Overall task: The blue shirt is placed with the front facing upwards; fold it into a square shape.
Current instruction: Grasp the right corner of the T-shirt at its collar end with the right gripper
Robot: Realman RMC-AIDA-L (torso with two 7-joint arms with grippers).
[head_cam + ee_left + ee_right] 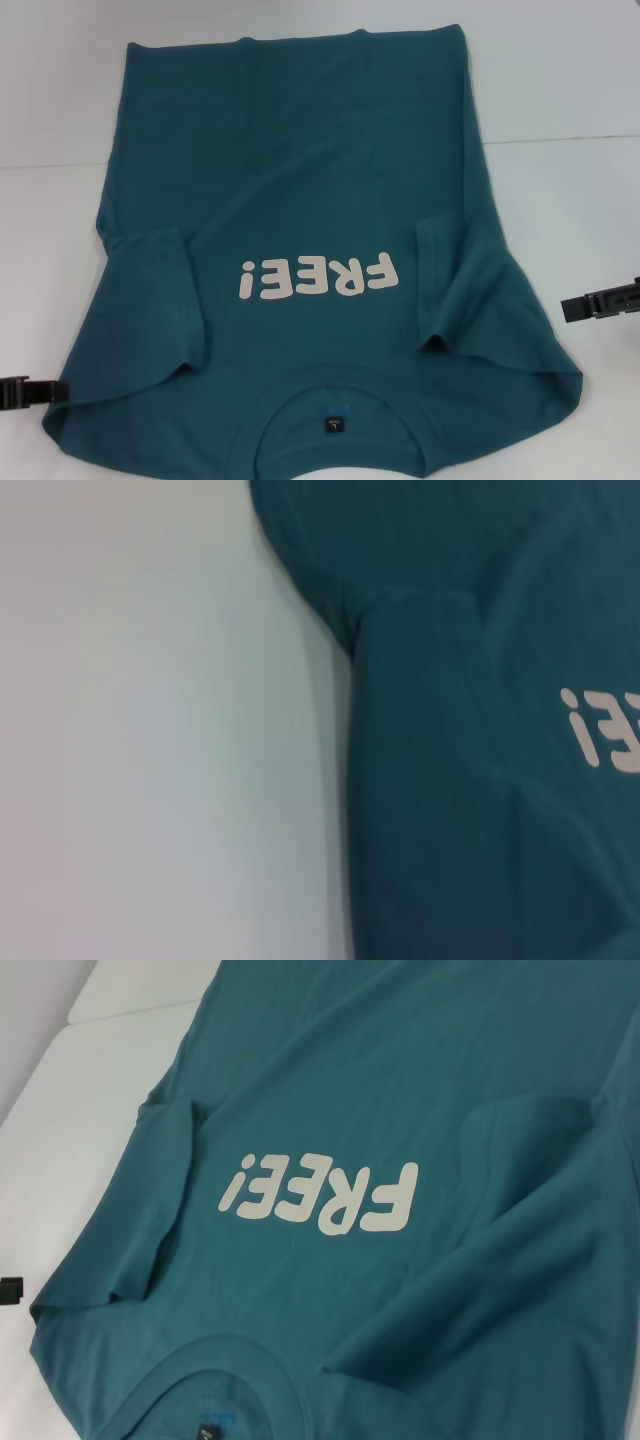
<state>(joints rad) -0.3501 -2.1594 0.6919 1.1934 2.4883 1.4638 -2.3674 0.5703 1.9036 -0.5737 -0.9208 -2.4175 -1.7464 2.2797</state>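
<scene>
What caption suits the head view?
Blue shirt lies print-up, both sleeves folded inward, on a white table.

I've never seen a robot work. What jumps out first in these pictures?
A big blue shirt lies spread front-up on the white table, collar nearest the robot, both sleeves folded in over the body. Its off-white FREE! print reads upside down from the robot's head. The left gripper and right gripper wait at the shirt's sides.

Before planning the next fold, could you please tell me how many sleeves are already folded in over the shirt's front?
2: left sleeve lies beside the "FREE!" print's exclamation mark; right sleeve beside its F, on the teal-blue cotton T-shirt.
</scene>
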